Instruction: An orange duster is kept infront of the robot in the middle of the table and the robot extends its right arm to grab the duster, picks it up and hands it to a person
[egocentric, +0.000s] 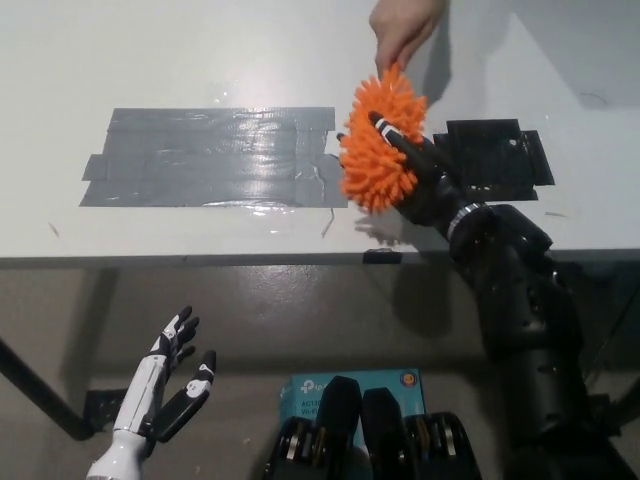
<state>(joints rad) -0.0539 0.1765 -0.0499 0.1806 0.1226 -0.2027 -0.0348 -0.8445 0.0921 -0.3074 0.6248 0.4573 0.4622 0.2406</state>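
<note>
Orange duster: raised above tabletop, clasped by right robot hand; person's hand touching it at 12 o'clock. Left robot hand: 7 o'clock, fingers spread, empty.

I see my right robot hand closed on the orange duster, held above the tabletop. A person's hand pinches the duster's top. Grey tape patch lies left, black patch right. My left robot hand hangs open, lower left.
</note>
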